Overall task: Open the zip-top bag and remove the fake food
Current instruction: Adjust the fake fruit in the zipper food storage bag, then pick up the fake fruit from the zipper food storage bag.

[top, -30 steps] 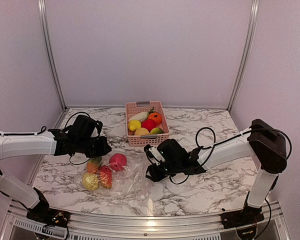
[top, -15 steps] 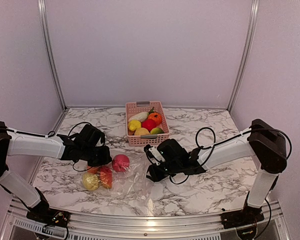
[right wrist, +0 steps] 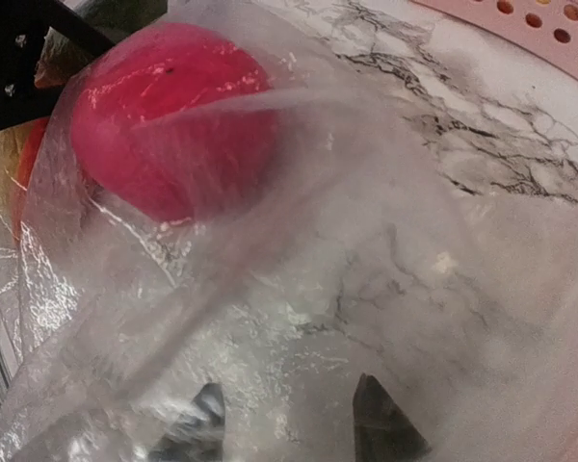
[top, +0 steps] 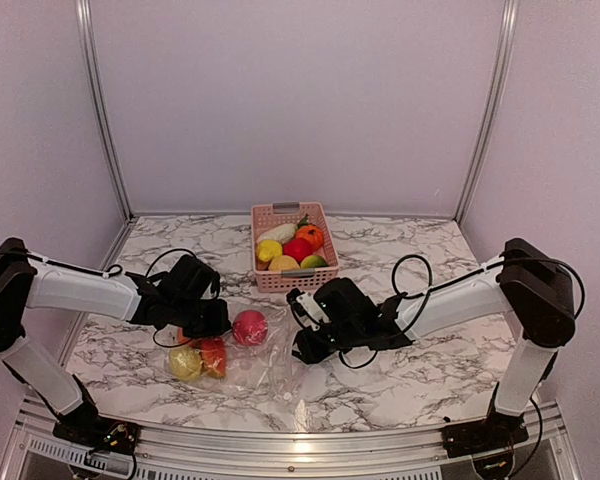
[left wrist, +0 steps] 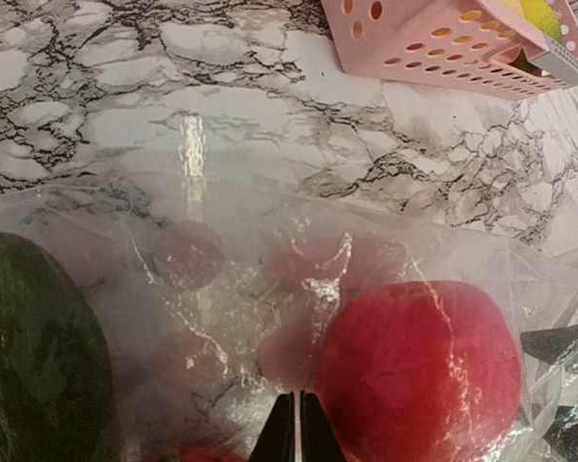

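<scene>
The zip-top bag (top: 255, 360) lies flat on the marble between the arms, holding fake food: a red round fruit (top: 248, 327), a yellow one (top: 185, 362) and a red-orange one (top: 212, 355). My left gripper (top: 220, 322) rests on the bag's left part. Its fingertips (left wrist: 298, 428) are shut, just left of the red fruit (left wrist: 419, 371) and right of a dark green piece (left wrist: 29, 356). My right gripper (top: 296, 330) is at the bag's right edge and stands open (right wrist: 294, 423). Bag film (right wrist: 299, 289) covers its left finger. The red fruit (right wrist: 169, 115) lies ahead of it.
A pink slotted basket (top: 270, 215) stands behind the bag, with a white radish, orange, red, yellow and green pieces inside. Its side shows in the left wrist view (left wrist: 443, 43) and its corner in the right wrist view (right wrist: 549, 24). Black cables trail beside both arms.
My left arm has slid right onto the bag, and the red fruit has shifted right with it. The right gripper has stayed in place with its jaws a little wider.
</scene>
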Tool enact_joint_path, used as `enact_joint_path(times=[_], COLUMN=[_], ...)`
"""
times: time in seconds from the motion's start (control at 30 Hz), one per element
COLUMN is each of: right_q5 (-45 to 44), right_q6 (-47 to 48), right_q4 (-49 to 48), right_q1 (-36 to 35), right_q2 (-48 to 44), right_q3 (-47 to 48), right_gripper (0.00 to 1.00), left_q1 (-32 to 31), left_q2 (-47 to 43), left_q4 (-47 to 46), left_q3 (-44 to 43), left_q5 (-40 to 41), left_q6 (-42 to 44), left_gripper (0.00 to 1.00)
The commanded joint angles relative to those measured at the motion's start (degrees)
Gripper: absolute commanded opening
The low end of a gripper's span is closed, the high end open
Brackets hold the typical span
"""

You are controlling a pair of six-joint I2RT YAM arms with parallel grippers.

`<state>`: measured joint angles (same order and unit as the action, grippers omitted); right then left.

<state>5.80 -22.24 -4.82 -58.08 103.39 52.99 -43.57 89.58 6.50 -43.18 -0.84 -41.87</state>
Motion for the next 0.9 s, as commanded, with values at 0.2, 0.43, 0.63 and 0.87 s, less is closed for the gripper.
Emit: enact_joint_path(times=[0.2, 0.43, 0.63, 0.87], right_q5=[-1.91, -2.58, -2.99, -3.12], right_q6=[3.54, 3.93, 4.38, 5.66], right_q4=[-3.14, -4.41, -5.43, -7.08], right_q1=[-1.78, -2.44, -3.03, -3.82], right_q2=[-2.22, -1.98, -2.31, -2.10], right_q3=[0.48, 1.10, 1.34, 1.31], right_gripper=[0.45, 0.44, 0.43, 0.43], left_q1=[-0.54, -1.52, -2.30, -2.31], left_q2=[-9.19, -7.26, -4.21, -0.55], left_q4=[7.36, 5.27, 0.76, -3.03], left_q3=[-4.66, -5.02, -3.22, -1.47], left_q5=[3.17, 1.92, 1.11, -1.09], left_q6=[2.41, 0.52, -1.56, -2.45], left_gripper=[0.04, 0.04, 0.04, 0.04])
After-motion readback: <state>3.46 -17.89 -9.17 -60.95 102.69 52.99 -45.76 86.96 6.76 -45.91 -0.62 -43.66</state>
